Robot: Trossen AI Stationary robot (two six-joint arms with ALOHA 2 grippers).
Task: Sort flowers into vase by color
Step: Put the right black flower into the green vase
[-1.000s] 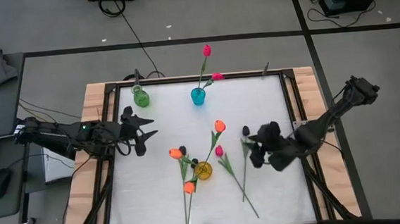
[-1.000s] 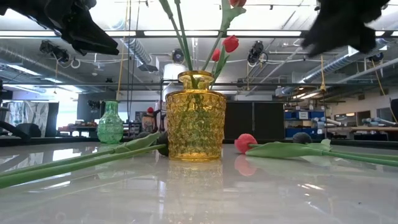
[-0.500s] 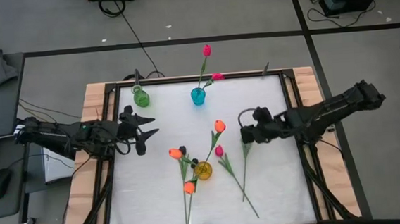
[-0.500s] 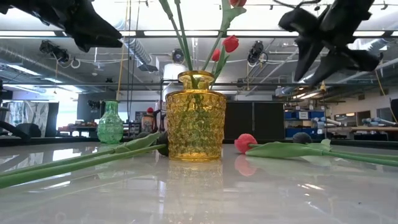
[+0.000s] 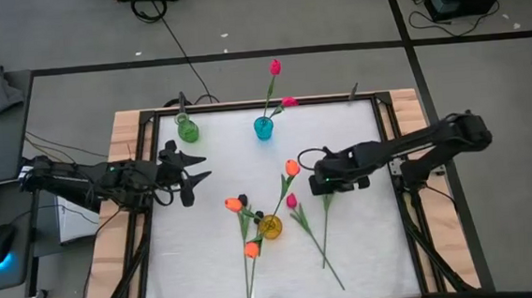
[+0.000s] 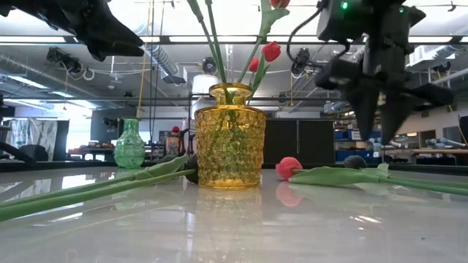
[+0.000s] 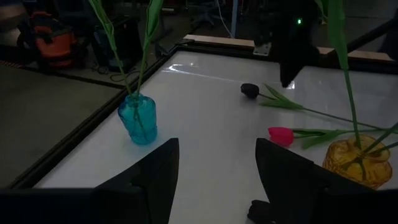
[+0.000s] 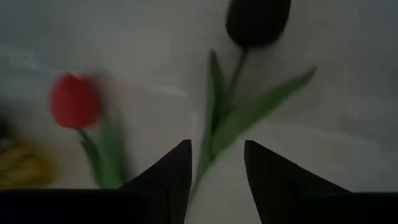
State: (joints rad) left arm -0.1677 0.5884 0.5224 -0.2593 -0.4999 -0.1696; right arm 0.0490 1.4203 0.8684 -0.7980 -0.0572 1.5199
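The right gripper (image 5: 322,184), jaws apart, has swung inward over the black tulip (image 5: 327,210) lying on the worktop (image 5: 349,256); the left gripper (image 5: 193,179), also parted, stays put.

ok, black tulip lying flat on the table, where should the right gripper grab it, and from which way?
Probably the thin stem just below the black tulip bud, near the leaves. The flower lies flat, so come straight down from above. The right gripper hovers there, open, fingers either side of the stem line. Avoid the pink-red tulip lying beside it.
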